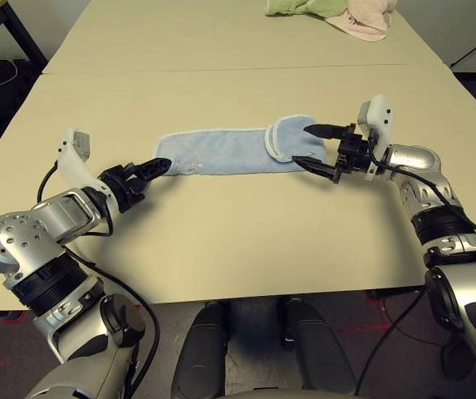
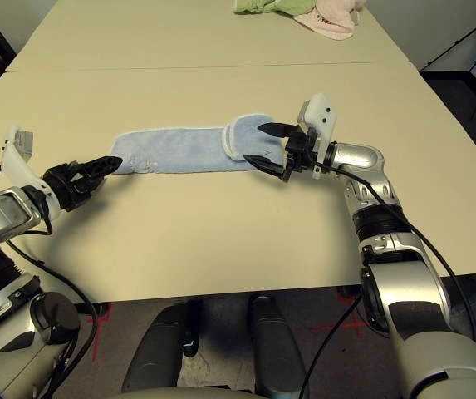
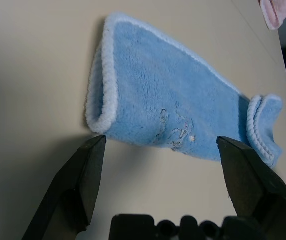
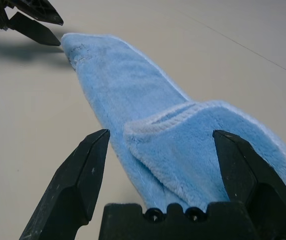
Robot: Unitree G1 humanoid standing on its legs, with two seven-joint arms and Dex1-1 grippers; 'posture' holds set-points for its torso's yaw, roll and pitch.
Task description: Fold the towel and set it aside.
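Left gripper [image 1: 153,169], spread, at centre left; right gripper [image 1: 314,147], spread, at centre right; the towel [image 1: 221,151], a long strip at mid-frame between them: we should pinch both layers at each end before folding.

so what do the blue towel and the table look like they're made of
The towel looks like soft terry cloth: a fuzzy, matte pile with a paler corded edging. The table looks like a smooth beige laminate or painted board, with a faint sheen and no visible grain; which one is unclear.
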